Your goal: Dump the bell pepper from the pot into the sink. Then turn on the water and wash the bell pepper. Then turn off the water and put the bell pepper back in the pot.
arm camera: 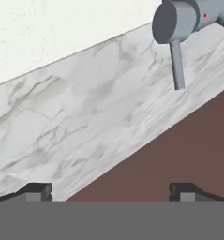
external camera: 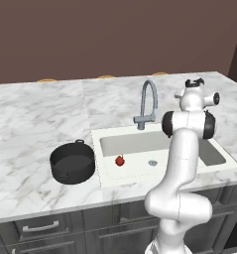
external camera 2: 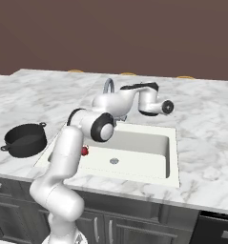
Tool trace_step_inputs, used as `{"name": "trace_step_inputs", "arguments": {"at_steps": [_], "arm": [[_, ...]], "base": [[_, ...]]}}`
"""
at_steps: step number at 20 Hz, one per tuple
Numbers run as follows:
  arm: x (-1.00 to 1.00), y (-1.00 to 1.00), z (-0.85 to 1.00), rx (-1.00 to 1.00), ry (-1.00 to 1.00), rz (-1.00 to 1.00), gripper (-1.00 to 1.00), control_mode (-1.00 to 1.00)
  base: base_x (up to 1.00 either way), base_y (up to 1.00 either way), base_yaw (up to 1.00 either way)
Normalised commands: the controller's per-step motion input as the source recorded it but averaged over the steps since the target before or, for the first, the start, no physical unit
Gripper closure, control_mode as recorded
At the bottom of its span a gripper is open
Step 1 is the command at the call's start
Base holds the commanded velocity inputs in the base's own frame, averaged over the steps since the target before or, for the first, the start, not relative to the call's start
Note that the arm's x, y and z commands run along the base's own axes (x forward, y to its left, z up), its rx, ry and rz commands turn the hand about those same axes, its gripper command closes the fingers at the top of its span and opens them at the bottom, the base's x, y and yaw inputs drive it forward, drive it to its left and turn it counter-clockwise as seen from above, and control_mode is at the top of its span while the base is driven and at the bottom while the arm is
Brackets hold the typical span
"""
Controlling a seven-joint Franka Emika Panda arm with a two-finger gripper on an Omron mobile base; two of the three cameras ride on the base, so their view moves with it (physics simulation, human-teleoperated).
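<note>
Arm raised, elbow bent; tool [arm camera: 109, 191] wide open, holding nothing.

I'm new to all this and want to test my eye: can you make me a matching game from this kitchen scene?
Things:
1. bell pepper
2. pot
3. faucet
4. drain

Descriptions:
A. black, on the marble counter beside the sink
B. red, lying in the sink
C. grey, arching over the basin
D. small metal circle in the basin floor

Pairs: 1-B, 2-A, 3-C, 4-D
</note>
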Motion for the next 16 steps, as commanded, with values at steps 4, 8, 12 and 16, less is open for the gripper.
{"name": "trace_step_inputs", "arguments": {"at_steps": [4,8,12,16], "arm": [[-1.0,-0.04,1.0,0.08,0.0,-0.13,-1.0,-1.0],[-1.0,0.03,0.96,0.05,0.0,-0.16,-1.0,-1.0],[-1.0,0.0,0.77,0.0,0.05,-0.2,-1.0,-1.0],[-1.0,0.0,0.73,0.0,0.19,-0.22,-1.0,-1.0]], "base": [[0.0,0.0,0.0],[0.0,0.0,0.0],[0.0,0.0,0.0],[0.0,0.0,0.0]]}}
